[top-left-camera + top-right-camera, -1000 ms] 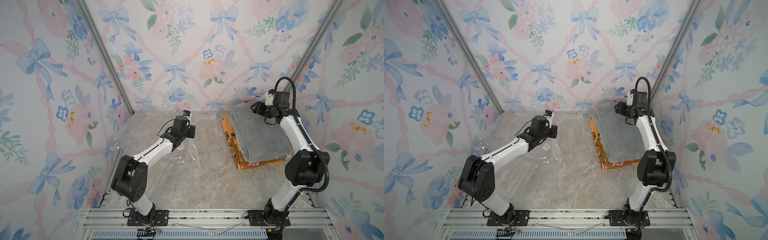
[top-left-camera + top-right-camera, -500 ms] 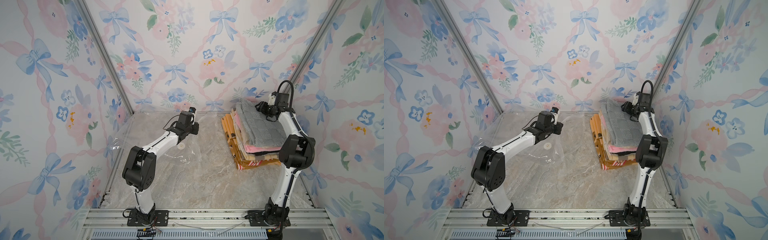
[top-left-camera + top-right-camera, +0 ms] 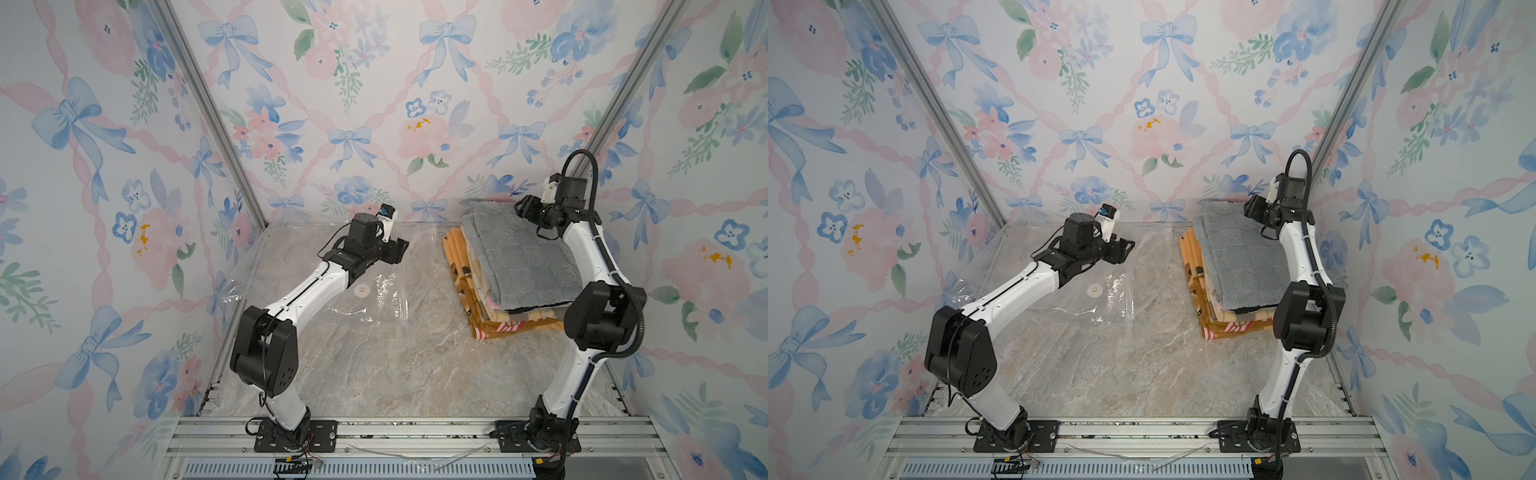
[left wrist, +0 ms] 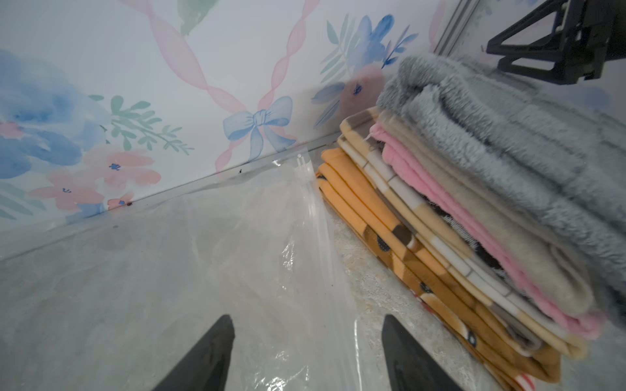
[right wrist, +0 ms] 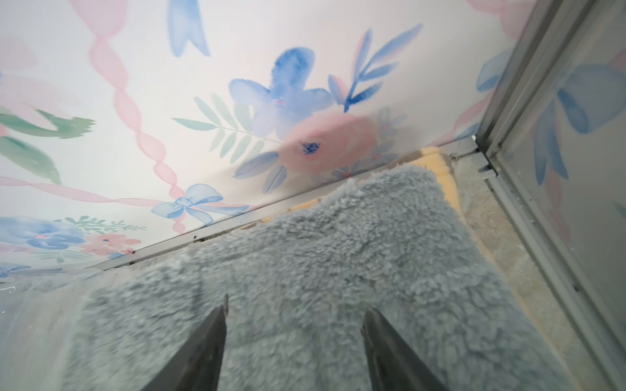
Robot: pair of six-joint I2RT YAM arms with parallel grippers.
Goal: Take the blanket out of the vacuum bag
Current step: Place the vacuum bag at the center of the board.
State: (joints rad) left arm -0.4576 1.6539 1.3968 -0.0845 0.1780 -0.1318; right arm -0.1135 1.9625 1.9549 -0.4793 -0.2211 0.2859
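Left pincer (image 4: pixel 308 320) since opened, vacuum bag (image 4: pixel 254 254) released; right pincer (image 5: pixel 296 304) likewise agape, empty, over grey blanket (image 5: pixel 338 254) atop stack (image 4: pixel 423 254). Bag: light, slippery, limp. Blanket: soft, bulky; grip folded edge.

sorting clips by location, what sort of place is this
Probably a mock-up robot test cell, not a real room: flowered wallpaper panels held by aluminium posts, the left arm and right arm bolted to a metal rail, blankets stacked on a marble-look tabletop.
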